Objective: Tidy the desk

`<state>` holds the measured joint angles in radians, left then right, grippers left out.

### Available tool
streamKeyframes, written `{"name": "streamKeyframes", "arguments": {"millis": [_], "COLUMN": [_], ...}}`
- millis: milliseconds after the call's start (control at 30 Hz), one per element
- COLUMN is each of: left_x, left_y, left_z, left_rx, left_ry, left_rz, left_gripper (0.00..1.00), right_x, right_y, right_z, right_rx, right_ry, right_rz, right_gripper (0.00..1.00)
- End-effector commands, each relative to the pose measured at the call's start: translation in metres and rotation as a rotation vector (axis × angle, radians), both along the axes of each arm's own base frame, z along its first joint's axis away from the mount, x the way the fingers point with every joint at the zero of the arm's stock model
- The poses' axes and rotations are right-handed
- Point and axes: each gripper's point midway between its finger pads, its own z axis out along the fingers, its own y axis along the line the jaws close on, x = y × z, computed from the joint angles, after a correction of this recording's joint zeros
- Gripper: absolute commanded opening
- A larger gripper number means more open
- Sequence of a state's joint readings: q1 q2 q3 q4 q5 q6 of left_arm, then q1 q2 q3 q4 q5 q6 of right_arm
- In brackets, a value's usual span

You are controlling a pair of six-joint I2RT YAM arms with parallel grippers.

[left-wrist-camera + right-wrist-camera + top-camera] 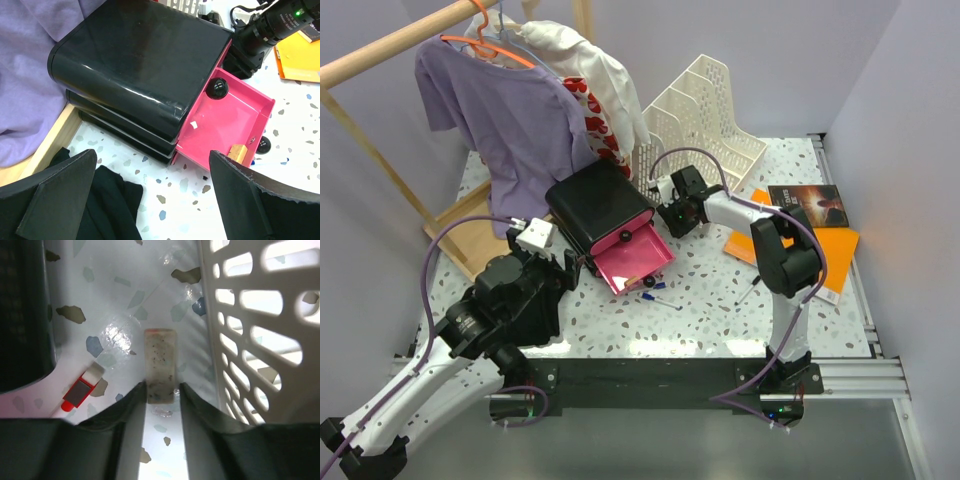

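Pinching a pale eraser point(160, 360) by its end

The right gripper point(161, 390) is nipping it narrowly on the desk point(125, 290), beside the white rack point(209, 315); lifting may be shaking it loose. The left gripper point(152, 165) is gaping wide.

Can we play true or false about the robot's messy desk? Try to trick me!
1. The pink drawer is pulled open. True.
2. The right gripper holds nothing. False: it is pinching a small whitish block.
3. The shirt on the hanger is green. False: it is purple.
4. The left gripper is open. True.
5. An orange folder lies on the desk. True.
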<state>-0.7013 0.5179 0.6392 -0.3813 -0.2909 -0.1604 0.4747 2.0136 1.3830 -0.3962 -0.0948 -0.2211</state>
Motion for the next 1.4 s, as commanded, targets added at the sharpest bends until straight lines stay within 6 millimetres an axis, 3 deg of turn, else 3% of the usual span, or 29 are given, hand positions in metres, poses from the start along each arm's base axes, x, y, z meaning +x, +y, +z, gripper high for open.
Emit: {"name": "streamKeyframes", "arguments": {"millis": [0,167,267,533,733,900,1033,1167,1333,1367], "left_x": [0.003,0.003,0.003,0.003,0.002,0.002,0.001,0.000,0.000,0.000], "left_y": [-0.002,-0.002,-0.001,-0.003,-0.003,-0.003,-0.004,-0.010,-0.017,-0.020], "left_z": [0.011,0.011,0.012,0.012,0.013,0.012,0.013,0.010,0.003,0.000], "left_rx": [-0.018,-0.020,-0.022,-0.021,-0.028,-0.026,-0.030,-0.030,-0.019,-0.013], "left_ry": [-0.047,-0.049,-0.051,-0.050,-0.055,-0.052,-0.053,-0.047,-0.022,-0.011], "left_rz": [-0.008,-0.008,-0.008,-0.014,-0.017,-0.020,-0.022,-0.056,-0.088,-0.098], "left_gripper": [1.00,1.00,1.00,1.00,1.00,1.00,1.00,1.00,1.00,1.00], "right_x": [0.010,0.001,-0.008,-0.043,-0.063,-0.063,-0.073,-0.104,-0.122,-0.122], "right_y": [-0.002,-0.009,-0.016,-0.028,-0.027,-0.022,-0.003,0.032,0.069,0.073], "right_z": [-0.005,-0.008,0.000,0.045,0.088,0.127,0.149,0.163,0.155,0.153], "right_rx": [-0.024,-0.052,-0.060,-0.029,0.033,0.077,0.154,0.263,0.200,0.187], "right_ry": [-0.008,0.007,-0.005,-0.044,-0.095,-0.165,-0.167,-0.131,-0.149,-0.149], "right_rz": [-0.022,-0.002,0.012,0.068,0.131,0.170,0.286,0.474,0.605,0.609], "right_gripper": [0.25,0.09,0.01,0.00,0.00,0.00,0.00,0.00,0.00,0.07]}}
